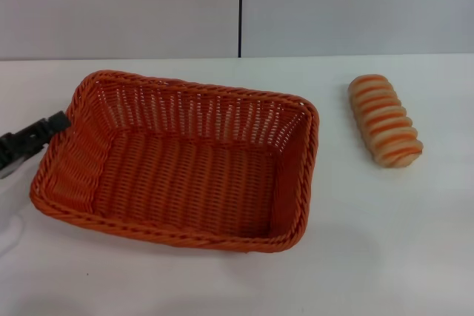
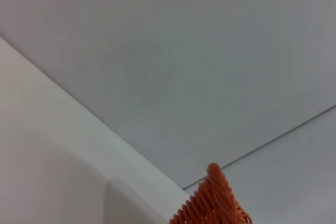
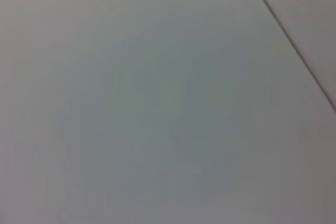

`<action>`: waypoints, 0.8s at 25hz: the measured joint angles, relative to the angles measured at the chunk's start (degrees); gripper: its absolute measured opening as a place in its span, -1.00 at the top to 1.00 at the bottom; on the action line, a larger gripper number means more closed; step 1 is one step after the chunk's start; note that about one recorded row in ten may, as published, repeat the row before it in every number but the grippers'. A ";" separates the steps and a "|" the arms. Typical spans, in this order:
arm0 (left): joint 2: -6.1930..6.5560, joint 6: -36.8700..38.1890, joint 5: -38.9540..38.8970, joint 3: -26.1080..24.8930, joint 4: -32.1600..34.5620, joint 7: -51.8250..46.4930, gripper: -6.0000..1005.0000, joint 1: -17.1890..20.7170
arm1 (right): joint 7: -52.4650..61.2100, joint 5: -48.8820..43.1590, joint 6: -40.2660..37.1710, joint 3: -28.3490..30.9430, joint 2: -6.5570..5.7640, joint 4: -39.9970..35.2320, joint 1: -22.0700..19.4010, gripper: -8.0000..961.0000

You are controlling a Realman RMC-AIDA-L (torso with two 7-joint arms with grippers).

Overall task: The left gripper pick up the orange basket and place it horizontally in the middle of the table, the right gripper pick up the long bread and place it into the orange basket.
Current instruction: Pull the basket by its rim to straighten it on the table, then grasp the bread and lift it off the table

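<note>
Basket [image 1: 178, 164] sits flat on the white counter [image 1: 385, 242], roughly centre-left of the head view, long side running left-right with a slight skew, right end a little nearer. It is empty; open side up.

Left gripper [image 1: 28, 140] is at the basket's left short rim, its black tip touching or just beside the braid. Cannot tell whether the fingers are clamped on the rim or apart; the tip is mostly cut off at the frame edge.

Bread [image 1: 385, 120] lies on the counter to the right of the basket, well apart from it, a bit farther back, long axis running near-far.

Right gripper: not in any view.

Progress, as judged: basket placement looks about done or in its last stage. Bread step not yet begun; all of it is left.

Views compared: head view alone gives the basket, bread and left gripper together. Left wrist view shows only a corner of the basket rim [image 2: 215, 200] against wall and counter edge, none of its own fingers. Right wrist view shows plain grey wall with one seam, no task things.
</note>
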 joint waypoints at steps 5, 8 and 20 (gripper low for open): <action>0.87 -0.47 0.18 -2.29 2.31 1.79 -0.10 0.91 | 0.24 0.00 0.21 -1.56 -0.04 -0.92 0.53 -0.44; 0.87 -0.47 0.18 -2.29 2.31 1.79 -0.10 0.91 | 0.54 0.00 0.42 -5.46 -0.37 -1.98 0.76 -0.43; -1.99 16.78 -18.79 -17.97 -13.61 63.16 -0.09 0.24 | 33.29 -8.42 -0.65 -35.31 -2.81 -22.72 -1.82 -0.42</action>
